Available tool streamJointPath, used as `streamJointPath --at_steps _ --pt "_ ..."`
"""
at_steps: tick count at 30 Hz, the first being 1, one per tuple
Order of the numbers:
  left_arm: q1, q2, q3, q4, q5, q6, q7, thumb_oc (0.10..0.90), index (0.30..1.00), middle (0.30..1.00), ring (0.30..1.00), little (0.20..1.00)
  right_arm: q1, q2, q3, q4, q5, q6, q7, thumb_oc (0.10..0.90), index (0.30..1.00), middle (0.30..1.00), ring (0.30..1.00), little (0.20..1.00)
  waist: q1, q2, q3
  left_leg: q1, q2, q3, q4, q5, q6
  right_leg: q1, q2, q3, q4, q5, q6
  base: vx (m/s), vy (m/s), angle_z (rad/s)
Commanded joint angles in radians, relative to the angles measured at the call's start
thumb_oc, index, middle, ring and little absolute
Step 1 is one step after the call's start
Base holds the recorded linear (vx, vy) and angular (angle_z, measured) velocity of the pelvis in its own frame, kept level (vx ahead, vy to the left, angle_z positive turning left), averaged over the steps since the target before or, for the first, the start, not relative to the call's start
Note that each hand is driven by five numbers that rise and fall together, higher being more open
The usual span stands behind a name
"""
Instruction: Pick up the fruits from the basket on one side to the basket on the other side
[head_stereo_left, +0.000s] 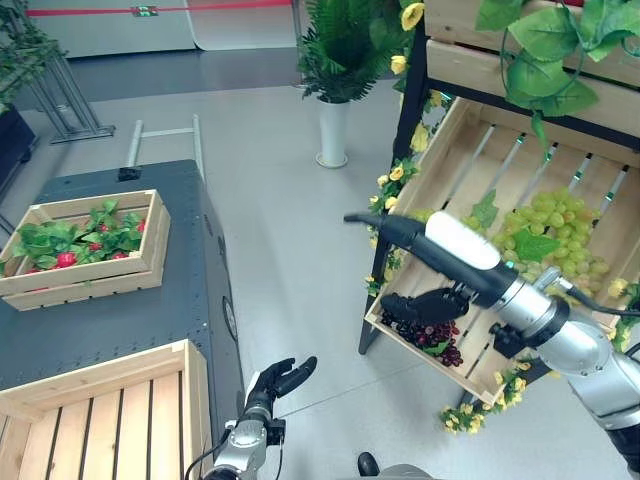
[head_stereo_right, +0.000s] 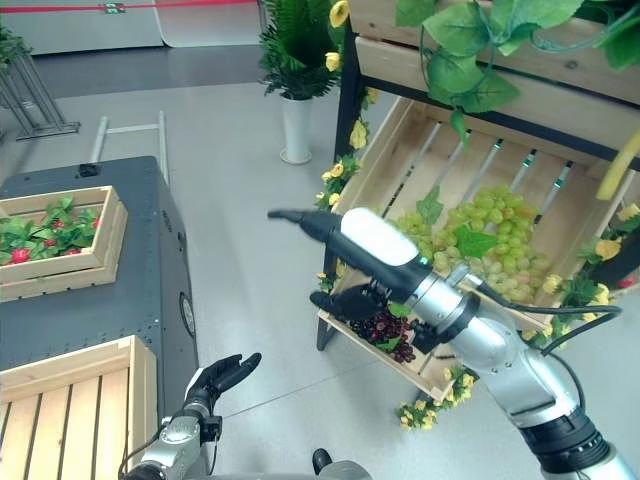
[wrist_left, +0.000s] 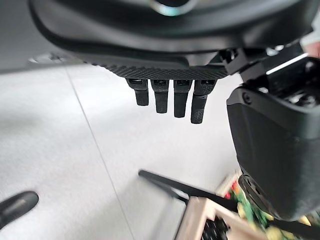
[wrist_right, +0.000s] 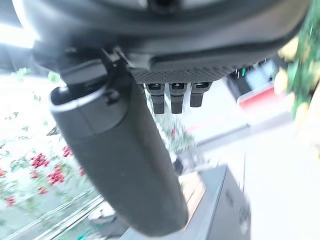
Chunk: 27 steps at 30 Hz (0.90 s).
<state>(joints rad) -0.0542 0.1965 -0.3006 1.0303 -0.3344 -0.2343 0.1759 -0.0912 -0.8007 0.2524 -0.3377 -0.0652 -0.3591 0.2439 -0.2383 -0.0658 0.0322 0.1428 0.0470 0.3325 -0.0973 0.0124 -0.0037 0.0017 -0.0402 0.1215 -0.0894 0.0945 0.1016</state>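
Right hand (head_stereo_left: 432, 303) hovers with fingers straight and empty over the dark grapes (head_stereo_left: 425, 335) in the slanted crate (head_stereo_left: 470, 140) (reach step). Next it likely must lower and close round the bunch; left hand (head_stereo_left: 278, 382) moves, relaxed

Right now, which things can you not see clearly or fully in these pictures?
- Dark grapes: partly hidden under the right hand in the left eye view.
- Slanted crate: cut off by the right edge in the right eye view.
- Empty wooden crate: cut off by the bottom edge in the left eye view.
- Red fruits in the leafy crate: too small to identify.
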Motion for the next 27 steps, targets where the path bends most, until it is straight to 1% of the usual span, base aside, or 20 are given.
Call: streamJointPath --at_steps 1,5,6,7,8,9,11,12,13,15,18,19,23,25,26,27 --pt "-0.049 0.016 0.013 0.045 0.070 -0.108 0.024 0.800 0.900 0.900 0.900 0.900 -0.059 0.073 0.002 0.026 0.118 -0.020 -0.020 0.800 0.900 0.900 0.900 0.900 0.053 0.012 -0.017 0.014 -0.024 -0.042 0.010 -0.096 0.024 0.036 0.018 -0.059 0.013 -0.043 -0.008 0.01 -0.071 0.14" --pt "-0.021 0.019 0.009 0.090 0.090 -0.088 0.042 0.800 0.900 0.900 0.900 0.900 -0.033 0.148 0.106 0.124 0.104 0.021 -0.065 0.800 0.900 0.900 0.900 0.900 0.079 0.014 -0.009 0.012 -0.023 -0.072 0.010 -0.094 0.022 0.045 0.010 -0.092 0.013 -0.050 -0.010 0.01 -0.063 0.16" --pt "-0.015 0.021 0.010 0.097 0.095 -0.076 0.050 0.800 0.900 0.900 0.900 0.900 -0.033 0.167 0.131 0.155 0.117 0.044 -0.071 0.800 0.900 0.900 0.900 0.900 0.088 0.015 -0.010 0.008 -0.024 -0.080 0.010 -0.093 0.022 0.045 0.009 -0.099 0.012 -0.051 -0.011 0.02 -0.077 0.10" --pt "-0.005 0.022 0.011 0.105 0.093 -0.071 0.053 0.800 0.900 0.900 0.900 0.900 -0.027 0.199 0.169 0.213 0.110 0.048 -0.098 0.800 0.900 0.900 0.900 0.900 0.098 0.016 -0.004 0.010 -0.024 -0.097 0.010 -0.092 0.021 0.054 0.005 -0.115 0.011 -0.055 -0.012 0.01 -0.070 0.15" --pt "-0.003 0.022 0.011 0.106 0.090 -0.069 0.054 0.800 0.900 0.900 0.900 0.900 -0.027 0.203 0.174 0.221 0.117 0.053 -0.098 0.800 0.900 0.900 0.900 0.900 0.101 0.016 -0.006 0.007 -0.024 -0.098 0.010 -0.091 0.021 0.052 0.005 -0.116 0.010 -0.054 -0.013 0.01 -0.081 0.22" --pt "0.005 0.021 0.012 0.111 0.093 -0.072 0.056 0.800 0.900 0.900 0.900 0.900 -0.023 0.238 0.215 0.282 0.118 0.061 -0.119 0.800 0.900 0.900 0.900 0.900 0.114 0.017 -0.004 0.003 -0.025 -0.111 0.010 -0.089 0.019 0.056 0.001 -0.133 0.010 -0.058 -0.015 0.00 -0.073 0.22" --pt "0.015 0.015 0.006 0.111 0.099 -0.082 0.059 0.800 0.900 0.900 0.900 0.900 -0.018 0.279 0.261 0.356 0.110 0.077 -0.141 0.800 0.900 0.900 0.900 0.900 0.133 0.020 0.000 -0.001 -0.025 -0.127 0.010 -0.086 0.017 0.062 -0.004 -0.159 0.007 -0.063 -0.018 0.01 -0.080 0.17" --pt "0.017 0.014 0.005 0.110 0.099 -0.085 0.062 0.800 0.900 0.900 0.900 0.900 -0.019 0.283 0.266 0.362 0.116 0.084 -0.138 0.800 0.900 0.900 0.900 0.900 0.134 0.020 0.001 -0.002 -0.025 -0.129 0.010 -0.086 0.017 0.063 -0.005 -0.162 0.007 -0.064 -0.018 0.01 -0.079 0.25" --pt "0.024 0.011 -0.003 0.101 0.102 -0.093 0.066 0.800 0.900 0.900 0.900 0.900 -0.014 0.309 0.292 0.415 0.125 0.103 -0.148 0.800 0.900 0.900 0.900 0.900 0.148 0.024 0.004 -0.006 -0.027 -0.144 0.010 -0.084 0.015 0.067 -0.007 -0.184 0.010 -0.071 -0.021 0.01 -0.061 0.29" --pt "0.026 0.008 -0.008 0.097 0.097 -0.100 0.068 0.800 0.900 0.900 0.900 0.900 -0.014 0.324 0.311 0.462 0.119 0.103 -0.159 0.800 0.900 0.900 0.900 0.900 0.157 0.027 0.007 -0.010 -0.028 -0.156 0.010 -0.082 0.014 0.071 -0.009 -0.199 0.012 -0.075 -0.024 0.01 -0.055 0.29" --pt "0.025 0.002 -0.019 0.089 0.106 -0.109 0.070 0.800 0.900 0.900 0.900 0.900 -0.014 0.360 0.349 0.564 0.129 0.134 -0.180 0.800 0.900 0.900 0.900 0.900 0.181 0.035 0.013 -0.019 -0.030 -0.186 0.010 -0.077 0.011 0.080 -0.014 -0.237 0.015 -0.085 -0.029 0.01 -0.064 0.27" --pt "0.025 0.002 -0.025 0.086 0.122 -0.112 0.066 0.800 0.900 0.900 0.900 0.900 -0.012 0.371 0.355 0.593 0.154 0.152 -0.177 0.800 0.900 0.900 0.900 0.900 0.188 0.037 0.015 -0.022 -0.030 -0.195 0.010 -0.076 0.011 0.083 -0.016 -0.248 0.015 -0.088 -0.031 0.01 -0.052 0.37" --pt "0.027 0.007 -0.062 0.073 0.173 -0.123 0.043 0.800 0.900 0.900 0.900 0.900 -0.004 0.407 0.354 0.700 0.184 0.179 -0.180 0.800 0.900 0.900 0.900 0.900 0.203 0.042 0.017 -0.033 -0.032 -0.221 0.010 -0.071 0.007 0.088 -0.018 -0.272 0.017 -0.096 -0.035 0.00 -0.045 0.33" --pt "0.025 0.010 -0.099 0.066 0.200 -0.134 0.017 0.800 0.900 0.900 0.900 0.900 -0.002 0.442 0.347 0.809 0.203 0.181 -0.192 0.800 0.900 0.900 0.900 0.900 0.216 0.048 0.020 -0.041 -0.035 -0.242 0.010 -0.068 0.008 0.093 -0.020 -0.290 0.018 -0.103 -0.037 -0.01 -0.046 0.24" --pt "0.024 0.011 -0.102 0.066 0.205 -0.134 0.013 0.800 0.900 0.900 0.900 0.900 -0.002 0.445 0.345 0.816 0.203 0.187 -0.192 0.800 0.900 0.900 0.900 0.900 0.217 0.048 0.020 -0.042 -0.035 -0.244 0.010 -0.067 0.008 0.094 -0.020 -0.292 0.018 -0.104 -0.037 -0.01 -0.042 0.31" --pt "0.022 0.015 -0.122 0.065 0.221 -0.141 -0.009 0.800 0.900 0.900 0.900 0.900 -0.005 0.467 0.331 0.891 0.210 0.195 -0.197 0.800 0.900 0.900 0.900 0.900 0.227 0.053 0.024 -0.046 -0.037 -0.258 0.010 -0.064 0.009 0.098 -0.022 -0.301 0.019 -0.108 -0.040 -0.01 -0.030 0.29"
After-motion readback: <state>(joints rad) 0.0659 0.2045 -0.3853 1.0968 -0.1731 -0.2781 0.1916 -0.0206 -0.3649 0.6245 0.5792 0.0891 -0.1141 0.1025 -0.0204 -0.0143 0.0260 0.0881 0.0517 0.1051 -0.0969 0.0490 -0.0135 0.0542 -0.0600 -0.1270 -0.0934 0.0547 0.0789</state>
